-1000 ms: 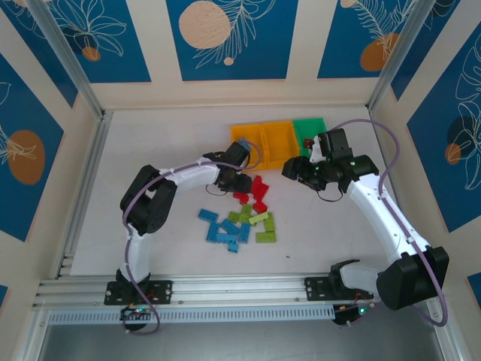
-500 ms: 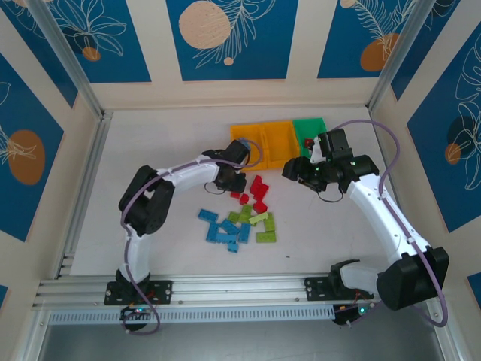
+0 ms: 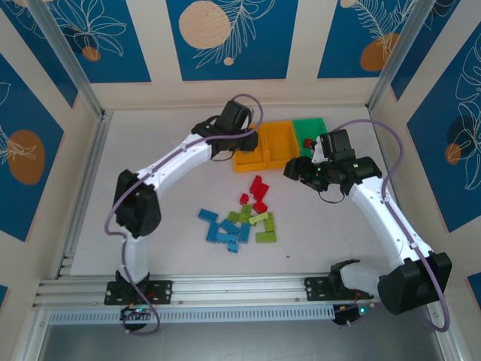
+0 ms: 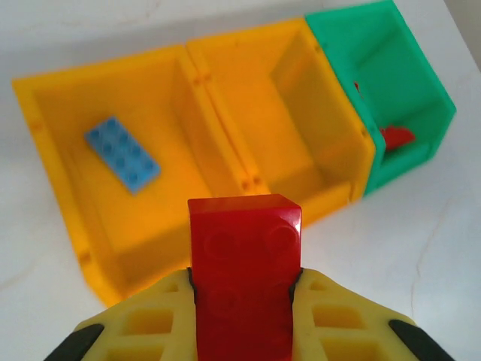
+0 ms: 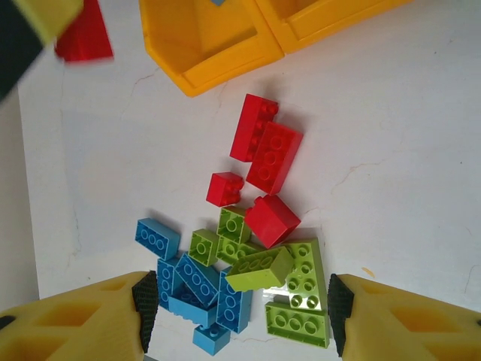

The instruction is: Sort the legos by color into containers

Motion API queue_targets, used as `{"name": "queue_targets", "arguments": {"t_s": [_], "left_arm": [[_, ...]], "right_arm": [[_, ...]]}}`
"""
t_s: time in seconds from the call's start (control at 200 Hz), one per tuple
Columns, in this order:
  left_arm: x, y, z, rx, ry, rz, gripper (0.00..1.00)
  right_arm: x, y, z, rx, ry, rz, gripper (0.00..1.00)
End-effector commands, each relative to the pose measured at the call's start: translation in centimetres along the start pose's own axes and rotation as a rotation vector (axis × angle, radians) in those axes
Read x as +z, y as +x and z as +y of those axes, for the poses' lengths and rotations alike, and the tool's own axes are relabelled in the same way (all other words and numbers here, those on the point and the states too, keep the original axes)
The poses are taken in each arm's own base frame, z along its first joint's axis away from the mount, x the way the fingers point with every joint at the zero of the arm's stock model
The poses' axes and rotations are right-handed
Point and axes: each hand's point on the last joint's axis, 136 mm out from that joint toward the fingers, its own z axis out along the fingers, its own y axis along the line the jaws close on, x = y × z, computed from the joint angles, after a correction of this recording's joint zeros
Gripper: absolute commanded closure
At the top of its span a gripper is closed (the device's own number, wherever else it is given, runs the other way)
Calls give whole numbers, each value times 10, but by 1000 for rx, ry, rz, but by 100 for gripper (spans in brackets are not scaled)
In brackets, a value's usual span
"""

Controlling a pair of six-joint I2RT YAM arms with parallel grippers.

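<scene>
Lego brick in red (image 4: pixel 244 248) is being clamped by the closed left hand (image 4: pixel 244 323) close by the two orange-yellow bins (image 4: pixel 225 113). The right hand (image 5: pixel 239 301) is being held partly open, empty, above the loose bricks (image 5: pixel 259 268) on the table (image 5: pixel 391 113).

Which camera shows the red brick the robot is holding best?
The left wrist view: the red brick sits big and sharp, pinched in the left pincer. The right wrist view catches a red corner; from above, the left arm covers it.
</scene>
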Motion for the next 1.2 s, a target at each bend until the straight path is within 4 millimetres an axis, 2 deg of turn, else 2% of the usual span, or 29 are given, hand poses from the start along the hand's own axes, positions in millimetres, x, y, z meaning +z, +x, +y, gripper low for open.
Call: {"name": "queue_targets", "arguments": {"t_s": [0.0,0.11,0.275,0.41,0.495,0.62,0.735,0.85,0.875,0.92,0.96,0.985,1.06,1.12,1.195], "left_arm": [[28,-18,1,30,25,-25,79],[31,-43,-41,37,210,-75,78],[27,-60,-97,63,351,-148,77],[47,-64,-132,61,426,-192,77],[63,-68,-150,45,481,-234,77],[90,-69,-166,63,526,-325,74],[107,-67,-180,135,550,-434,74],[124,-69,-172,113,496,-488,74],[127,-69,-170,108,490,-499,71],[130,-70,-168,107,483,-515,60],[132,-71,-166,107,472,-521,49],[132,-72,-165,105,465,-522,46],[130,-75,-162,100,460,-517,46],[120,-79,-165,113,465,-511,45],[97,-87,-172,144,478,-495,46]], "right_arm": [[-17,-3,7,-5,-11,-47,36],[-22,-6,-9,52,54,-92,35],[-32,-16,-45,211,132,-188,32],[-36,-22,-62,347,92,-232,32],[-39,-25,-65,378,79,-246,32],[-41,-25,-64,373,72,-243,32],[-44,-23,-64,353,74,-242,32],[-48,-19,-62,335,70,-234,32],[-49,-18,-62,331,68,-234,32],[-50,-15,-62,330,68,-236,32],[-52,-14,-63,328,68,-240,32],[-52,-12,-63,328,66,-239,32],[-53,-9,-63,326,64,-240,32],[-53,-8,-64,325,67,-236,32],[-53,-6,-65,325,69,-230,32]]}}
